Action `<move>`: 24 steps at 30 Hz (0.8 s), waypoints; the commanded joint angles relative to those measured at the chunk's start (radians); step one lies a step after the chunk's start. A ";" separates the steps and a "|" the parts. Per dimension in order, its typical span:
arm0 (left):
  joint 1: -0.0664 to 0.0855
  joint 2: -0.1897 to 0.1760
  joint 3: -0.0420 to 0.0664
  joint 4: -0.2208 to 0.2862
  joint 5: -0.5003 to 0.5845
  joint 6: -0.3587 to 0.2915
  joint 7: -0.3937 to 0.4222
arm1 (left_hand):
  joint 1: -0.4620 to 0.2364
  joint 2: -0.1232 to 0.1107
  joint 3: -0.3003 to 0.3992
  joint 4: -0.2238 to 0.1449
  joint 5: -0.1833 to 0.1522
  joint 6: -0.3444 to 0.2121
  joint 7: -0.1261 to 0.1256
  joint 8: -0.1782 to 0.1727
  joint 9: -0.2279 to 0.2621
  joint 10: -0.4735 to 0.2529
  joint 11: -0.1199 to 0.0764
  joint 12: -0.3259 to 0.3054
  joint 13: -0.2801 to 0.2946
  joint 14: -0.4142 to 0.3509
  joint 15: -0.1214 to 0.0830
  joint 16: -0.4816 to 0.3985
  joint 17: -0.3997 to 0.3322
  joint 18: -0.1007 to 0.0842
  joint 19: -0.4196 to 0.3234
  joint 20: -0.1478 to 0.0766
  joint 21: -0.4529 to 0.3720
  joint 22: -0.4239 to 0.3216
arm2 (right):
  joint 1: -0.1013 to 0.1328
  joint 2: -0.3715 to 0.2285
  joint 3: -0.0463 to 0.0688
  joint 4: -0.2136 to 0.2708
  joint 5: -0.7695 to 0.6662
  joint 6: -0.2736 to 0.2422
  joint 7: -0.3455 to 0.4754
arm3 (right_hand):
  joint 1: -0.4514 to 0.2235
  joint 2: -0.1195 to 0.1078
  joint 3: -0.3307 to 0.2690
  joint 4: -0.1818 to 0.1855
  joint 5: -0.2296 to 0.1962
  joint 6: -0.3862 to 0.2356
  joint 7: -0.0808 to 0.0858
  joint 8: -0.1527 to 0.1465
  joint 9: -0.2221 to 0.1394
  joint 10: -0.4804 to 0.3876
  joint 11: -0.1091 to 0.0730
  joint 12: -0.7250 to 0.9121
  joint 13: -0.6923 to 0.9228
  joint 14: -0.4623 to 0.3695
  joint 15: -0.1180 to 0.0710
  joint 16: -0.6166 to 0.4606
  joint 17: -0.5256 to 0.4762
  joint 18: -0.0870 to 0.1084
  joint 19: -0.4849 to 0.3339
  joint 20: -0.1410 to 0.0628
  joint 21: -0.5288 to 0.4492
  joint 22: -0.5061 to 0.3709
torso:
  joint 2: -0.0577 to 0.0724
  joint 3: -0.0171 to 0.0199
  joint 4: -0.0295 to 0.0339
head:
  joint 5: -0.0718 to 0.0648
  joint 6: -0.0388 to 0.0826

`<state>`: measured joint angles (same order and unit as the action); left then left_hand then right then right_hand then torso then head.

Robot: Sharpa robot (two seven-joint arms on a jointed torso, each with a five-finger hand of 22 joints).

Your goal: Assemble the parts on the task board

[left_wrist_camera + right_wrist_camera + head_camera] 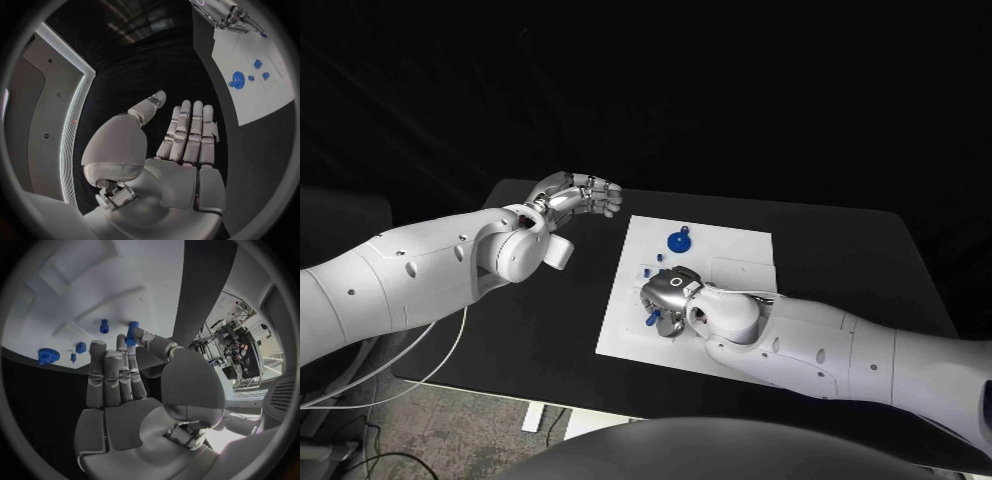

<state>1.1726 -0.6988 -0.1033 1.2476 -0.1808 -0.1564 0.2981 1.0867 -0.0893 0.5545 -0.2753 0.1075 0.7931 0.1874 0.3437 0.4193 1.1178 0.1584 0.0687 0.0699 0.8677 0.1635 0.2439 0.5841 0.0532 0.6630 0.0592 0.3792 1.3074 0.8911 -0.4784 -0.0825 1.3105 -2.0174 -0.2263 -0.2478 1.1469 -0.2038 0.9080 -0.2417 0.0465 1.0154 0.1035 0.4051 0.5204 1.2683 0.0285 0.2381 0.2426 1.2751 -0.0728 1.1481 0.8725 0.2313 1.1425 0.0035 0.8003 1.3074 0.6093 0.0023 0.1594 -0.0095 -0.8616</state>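
Observation:
The white task board (740, 290) lies mid-table. My right hand (671, 297) is low over its near left part, fingers curled down. Its thumb and a fingertip pinch a small blue part (132, 332), which shows under the hand as a blue part (653, 318). A blue gear (679, 241) sits at the board's far left, and small blue pieces (651, 266) lie near it. The wrist view shows the same gear (47, 355) and a small peg (104, 326) beyond the fingers. My left hand (577, 192) hovers off the board's far left corner, fingers straight, holding nothing.
The black table (848, 235) surrounds the board, with bare room right of it and behind it. Raised white outlines (740, 267) mark the board's right half. In the left wrist view the board (262, 102) with the gear (237, 80) lies off to one side.

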 commanded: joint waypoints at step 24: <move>0.001 0.005 0.001 -0.003 0.002 0.014 0.006 | -0.004 0.001 0.001 0.000 0.005 -0.010 0.001 0.004 0.000 -0.006 0.000 0.003 0.000 0.004 0.002 -0.006 -0.001 0.015 -0.001 0.006 -0.007 0.019 | -0.001 0.023 -0.012 -0.004 0.035 0.008 0.018 | 0.008 0.001 0.014 -0.006 0.003 -0.007 0.006 -0.008 -0.001 -0.019 0.007 0.024 0.102 -0.005 -0.003 -0.006 0.001 0.030 0.000 -0.004 -0.001 0.019 | -0.001 -0.0017 0.0037 | 0.001 -0.003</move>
<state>1.1726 -0.6945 -0.1034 1.2434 -0.1808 -0.1549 0.2977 1.0867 -0.0893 0.5545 -0.2753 0.1075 0.7895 0.1910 0.3437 0.4193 1.1178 0.1584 0.0687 0.0699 0.8677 0.1635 0.2439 0.5844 0.0562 0.6630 0.0591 0.3792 1.3073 0.8929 -0.4571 -0.0924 1.3072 -2.0088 -0.2224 -0.2498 1.1470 -0.2038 0.9157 -0.2487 0.0425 1.0113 0.1076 0.4025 0.5204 1.2573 0.0361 0.2672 0.2433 1.2725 -0.0749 1.1481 0.8723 0.2311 1.1455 0.0006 0.8003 1.3074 0.6082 0.0010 0.1630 -0.0088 -0.8646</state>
